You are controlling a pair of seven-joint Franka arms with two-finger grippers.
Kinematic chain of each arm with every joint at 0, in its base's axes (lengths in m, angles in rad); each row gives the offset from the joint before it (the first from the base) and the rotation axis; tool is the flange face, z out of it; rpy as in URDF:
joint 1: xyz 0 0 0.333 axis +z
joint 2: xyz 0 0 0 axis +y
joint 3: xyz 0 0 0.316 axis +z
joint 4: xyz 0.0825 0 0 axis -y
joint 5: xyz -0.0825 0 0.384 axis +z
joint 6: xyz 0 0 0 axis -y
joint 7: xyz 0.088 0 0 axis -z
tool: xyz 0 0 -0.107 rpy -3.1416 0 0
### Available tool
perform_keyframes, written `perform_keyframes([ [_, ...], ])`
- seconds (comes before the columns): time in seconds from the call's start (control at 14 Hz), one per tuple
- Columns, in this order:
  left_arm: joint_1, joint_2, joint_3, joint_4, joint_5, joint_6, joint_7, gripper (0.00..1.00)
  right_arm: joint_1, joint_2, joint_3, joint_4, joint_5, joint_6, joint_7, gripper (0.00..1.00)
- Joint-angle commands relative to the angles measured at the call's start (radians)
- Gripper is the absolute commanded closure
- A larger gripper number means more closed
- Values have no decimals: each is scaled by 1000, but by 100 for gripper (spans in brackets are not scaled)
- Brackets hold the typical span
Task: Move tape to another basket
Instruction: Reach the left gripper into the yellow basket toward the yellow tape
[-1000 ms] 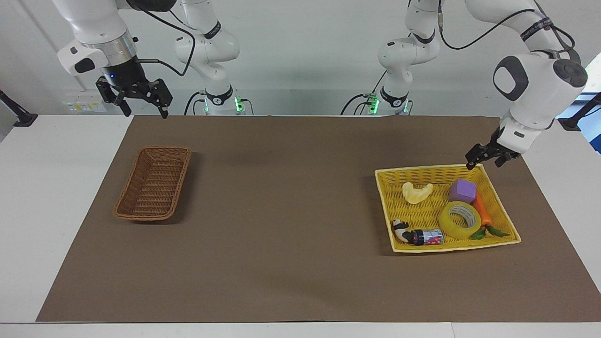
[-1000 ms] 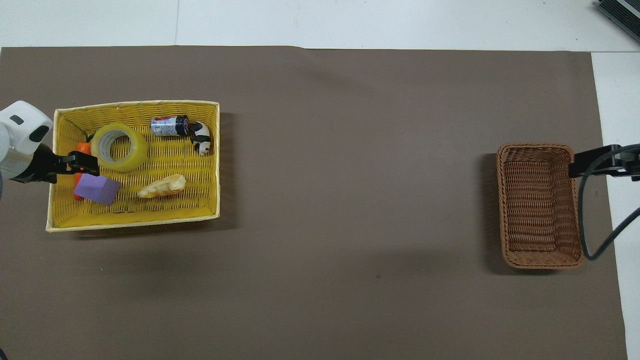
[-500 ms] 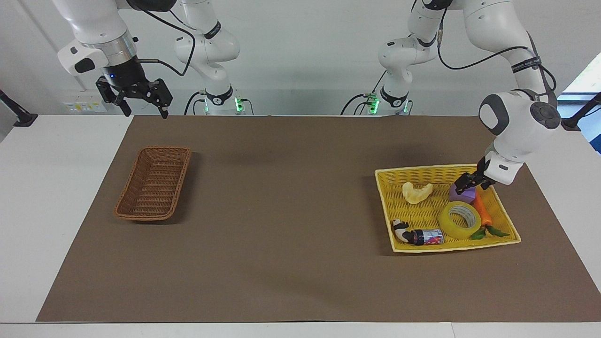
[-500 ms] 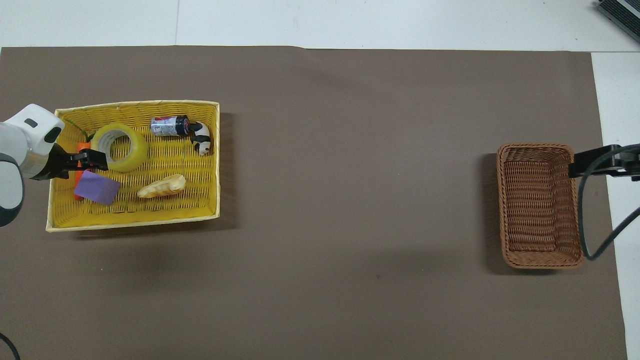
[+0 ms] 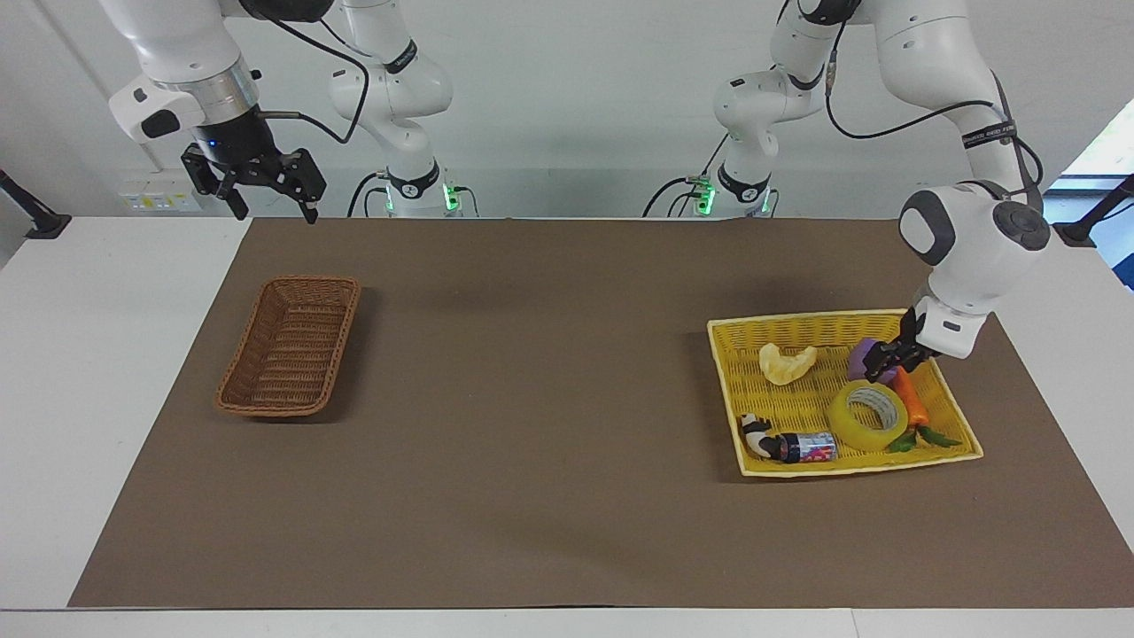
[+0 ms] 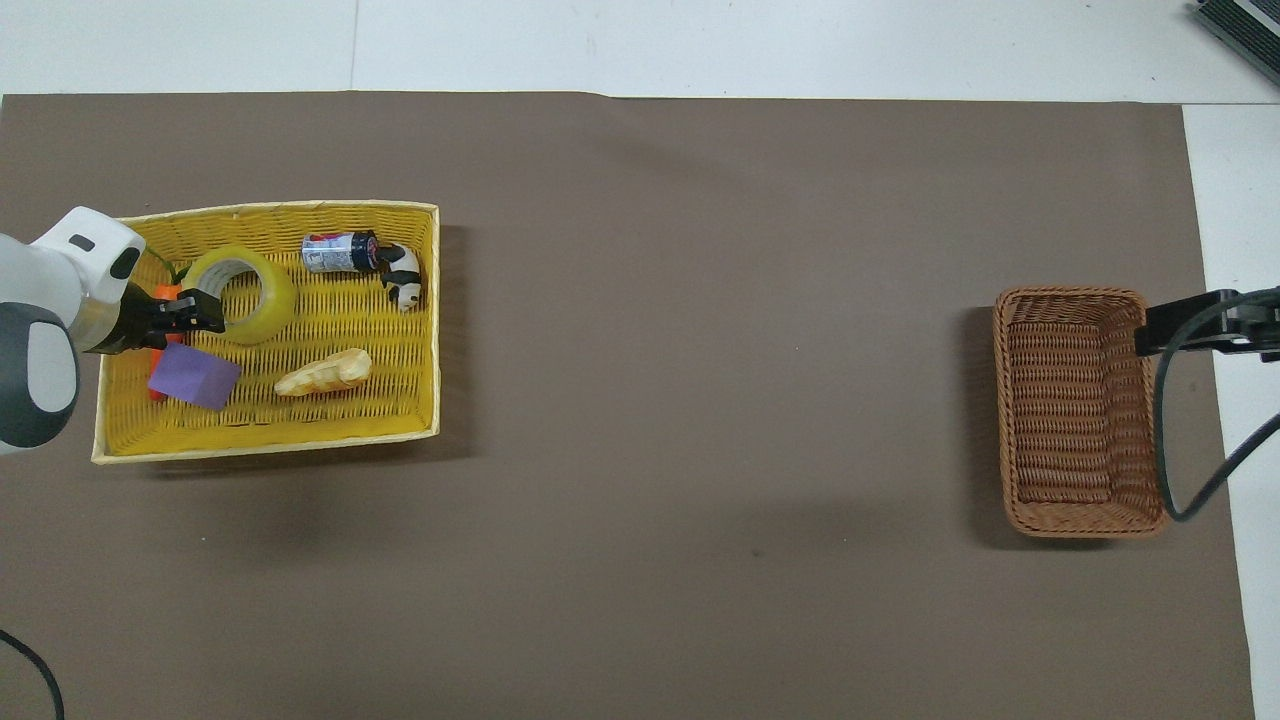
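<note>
At the right arm's end of the worktop (image 5: 532, 523), the right pincer (image 5: 266, 182) waits spread wide in the air, near the narrow brown basket (image 5: 290, 358). Further along sits the yellow basket (image 5: 802, 411), where the tape (image 5: 867, 416) lies flat between a purple block (image 5: 864, 356), an orange carrot (image 5: 910, 399) and a small can (image 5: 808, 447). The left pincer (image 5: 889, 356) is low over the block, just beside the tape; it is fairly open, but whether it is closing, I cannot tell.

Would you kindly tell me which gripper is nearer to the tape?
Left. The left gripper hangs just beside the tape in the yellow basket; the right gripper waits near the brown basket.
</note>
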Motion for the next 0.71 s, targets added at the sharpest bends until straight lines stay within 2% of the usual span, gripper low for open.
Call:
perform_keyframes([
  [0.0,-2,27,0,-8,-11,46,-9,32,-6,-20,2,-29,16,27,-29,0],
  [0.29,-13,73,0,-11,-7,48,-1,53,-6,-20,2,-29,16,27,-29,0],
  [0.64,-6,72,0,23,-4,-1,2,54,-6,-20,2,-29,16,27,-27,0],
])
